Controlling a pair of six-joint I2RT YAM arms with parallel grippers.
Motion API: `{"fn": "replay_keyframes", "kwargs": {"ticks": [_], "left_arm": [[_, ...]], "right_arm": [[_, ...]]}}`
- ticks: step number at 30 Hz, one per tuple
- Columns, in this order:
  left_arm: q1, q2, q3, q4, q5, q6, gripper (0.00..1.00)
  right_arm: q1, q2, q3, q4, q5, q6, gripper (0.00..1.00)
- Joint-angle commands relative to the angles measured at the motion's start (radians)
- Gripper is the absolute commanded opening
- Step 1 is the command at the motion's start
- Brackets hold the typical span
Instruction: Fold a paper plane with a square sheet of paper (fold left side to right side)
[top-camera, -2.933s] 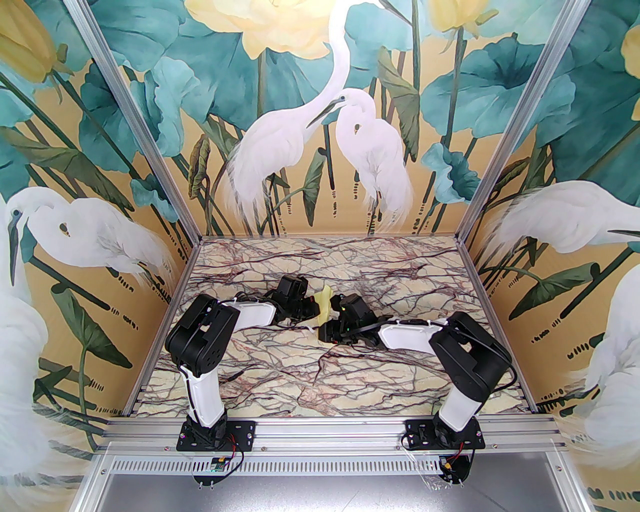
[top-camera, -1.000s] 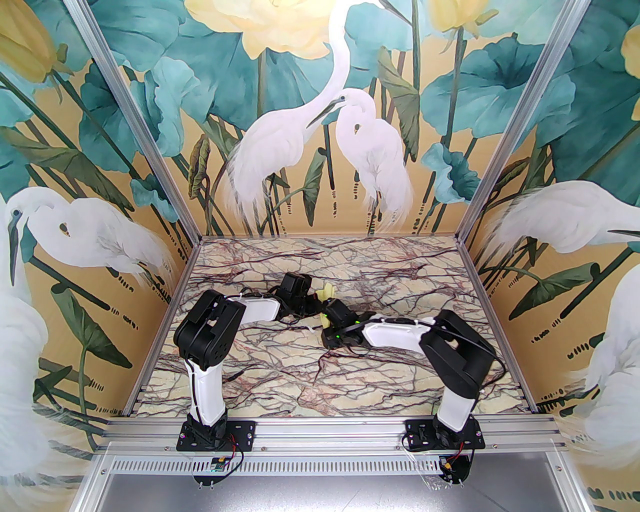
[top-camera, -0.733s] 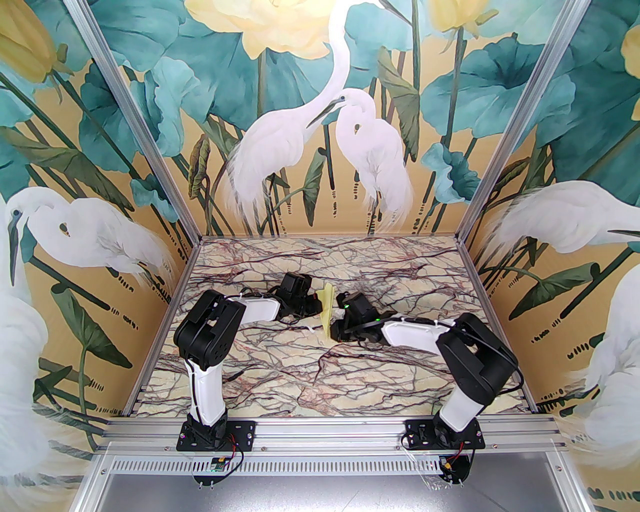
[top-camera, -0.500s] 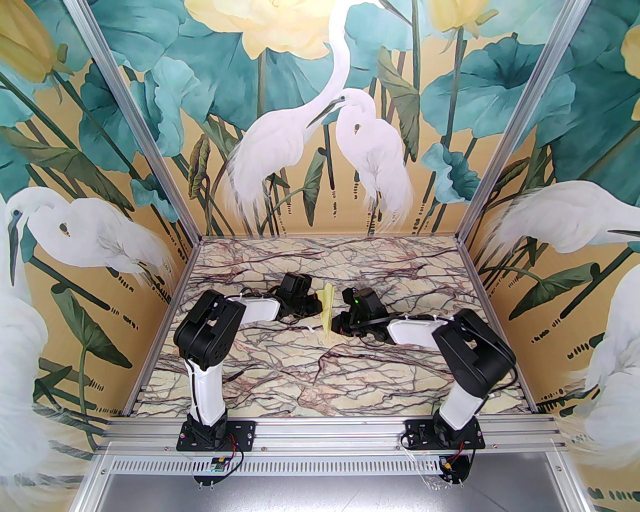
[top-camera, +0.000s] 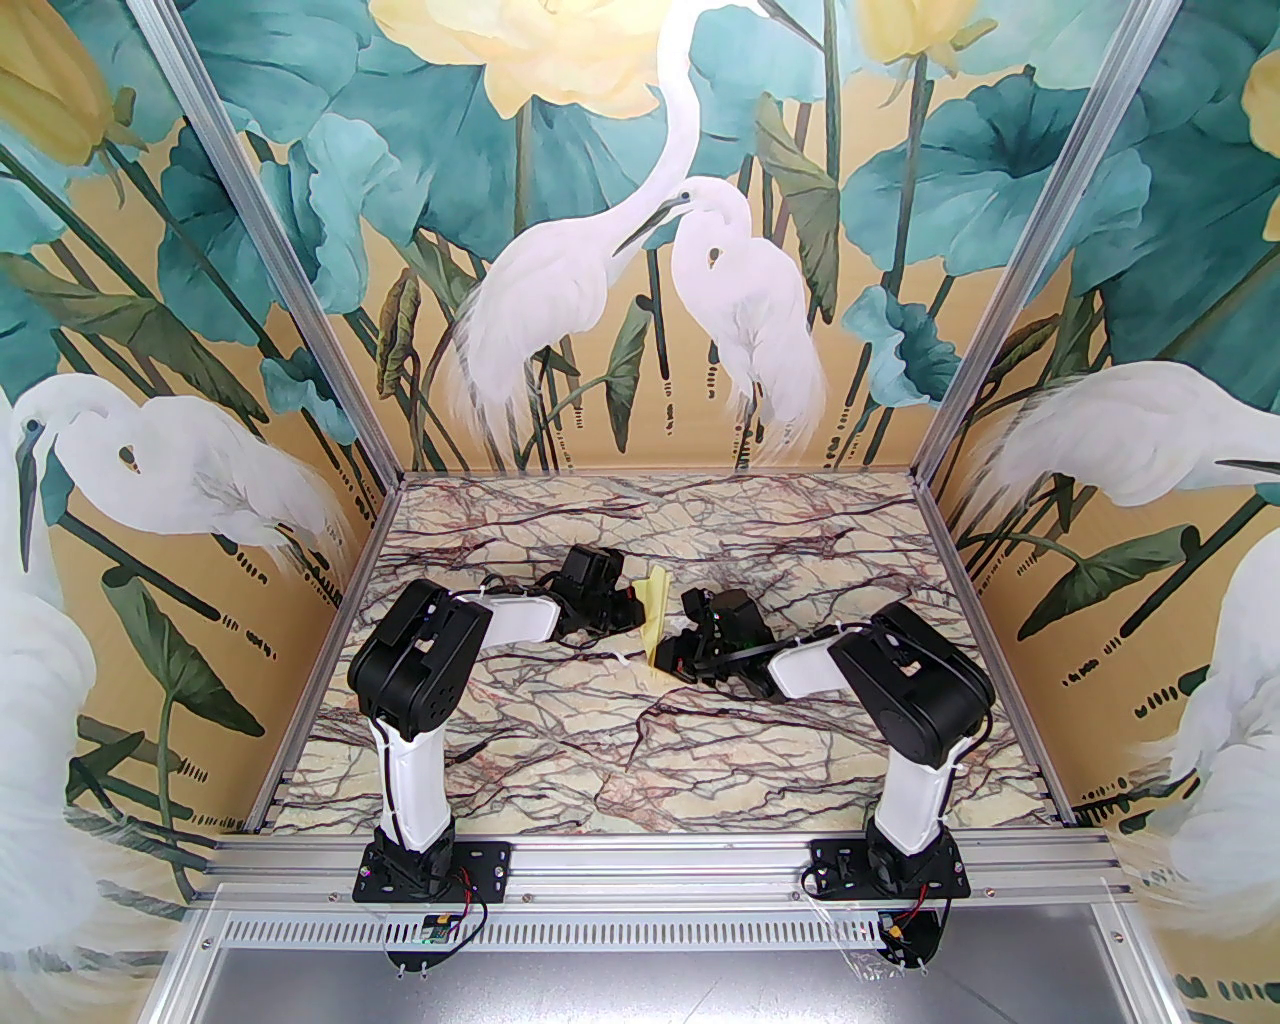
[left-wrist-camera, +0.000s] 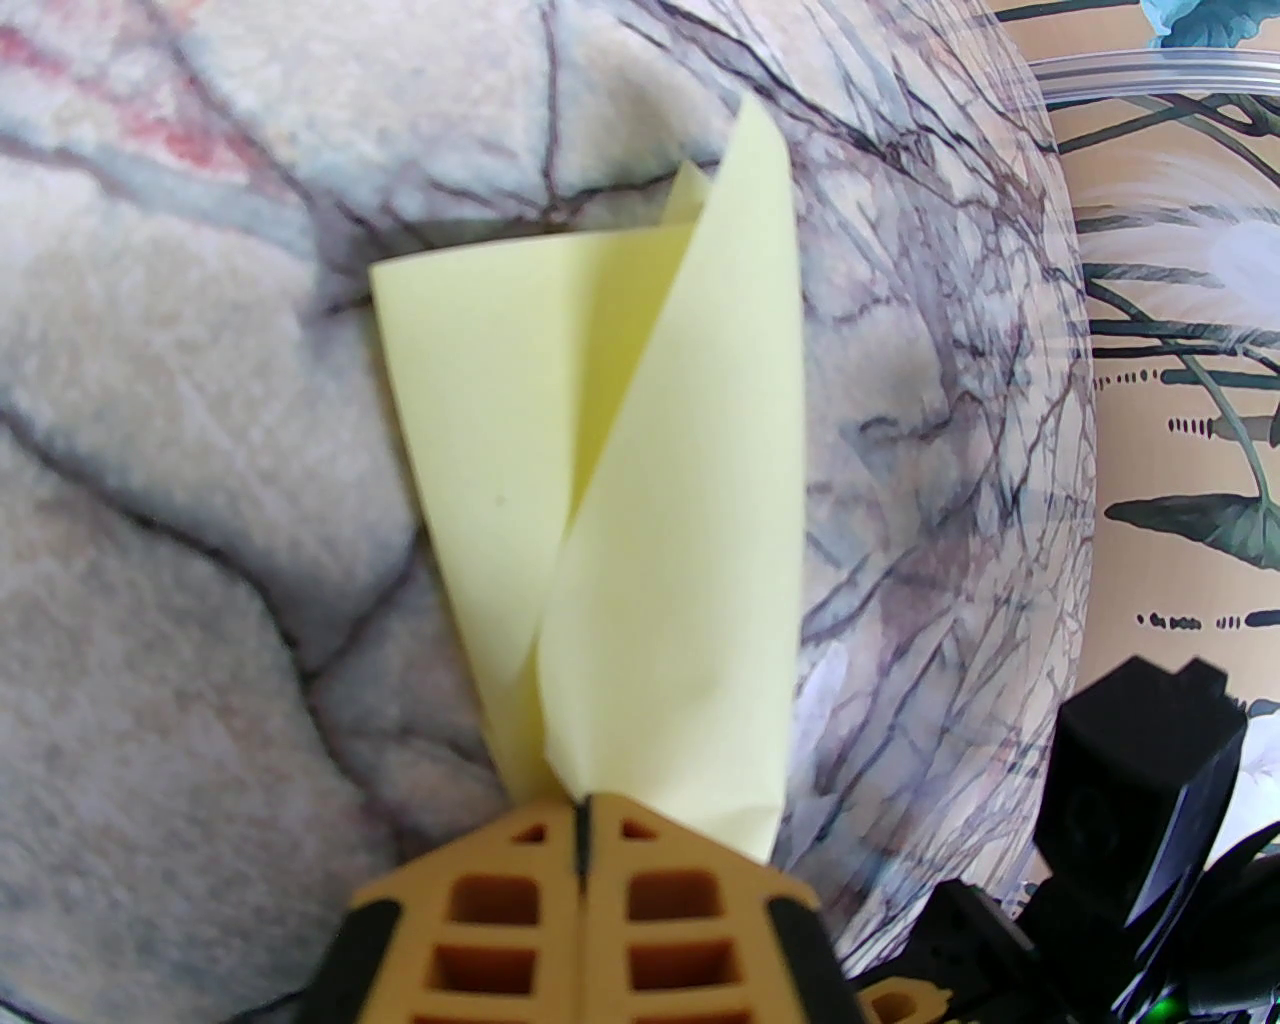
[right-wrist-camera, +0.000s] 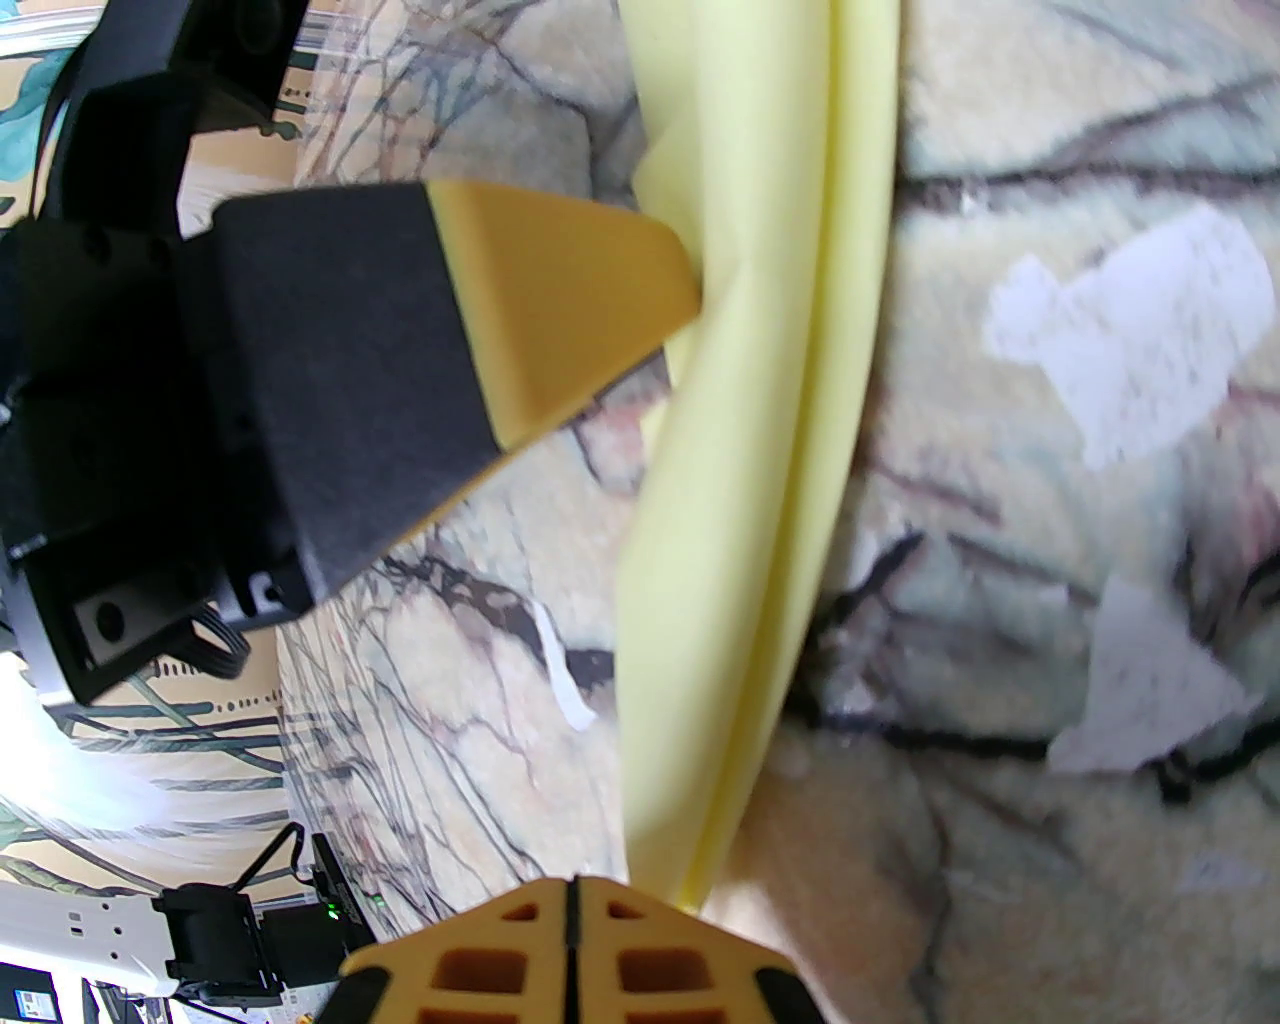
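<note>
Since half a second ago the right arm (top-camera: 900, 690) has swung its elbow in toward mid-frame and brought the right claw (top-camera: 666, 656) down to the near tip of the paper plane (top-camera: 655, 608). The left arm (top-camera: 420, 670) has not shifted.

In the overhead view both arms rise from the bottom edge, and the marbled table (top-camera: 600, 770) runs up the frame from there. At mid-frame the two claws meet at the paper plane, which stands on edge above the table.

In the right wrist view the right claw (right-wrist-camera: 570, 905) sits at the bottom edge with its fingers pressed together and no gap. The paper plane (right-wrist-camera: 740, 450) ends right at them, a little right of the seam, so we cannot say whether the paper is caught or only lies against the fingers. Higher in that frame the left claw (right-wrist-camera: 685, 285) bites the yellow paper from the left. White scraps (right-wrist-camera: 1130, 340) lie on the table to the right, apart from the plane.

In the left wrist view the left claw (left-wrist-camera: 580, 830) is fully closed on the paper plane (left-wrist-camera: 650, 500), whose two flaps spread toward the top of the frame.

Farthest off stands the egret mural (top-camera: 640, 300).
</note>
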Motion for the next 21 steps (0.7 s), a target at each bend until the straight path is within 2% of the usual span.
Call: {"fn": "replay_keyframes", "kwargs": {"ticks": [1,21], "left_arm": [[0.008,0.024,0.002,-0.002,0.021,0.004,0.04],[0.008,0.026,0.001,-0.001,0.021,0.001,0.04]], "right_arm": [[-0.005,0.033,-0.014,0.075,-0.024,0.035,0.09],[-0.012,0.093,-0.038,0.175,-0.047,0.08,0.11]]}}
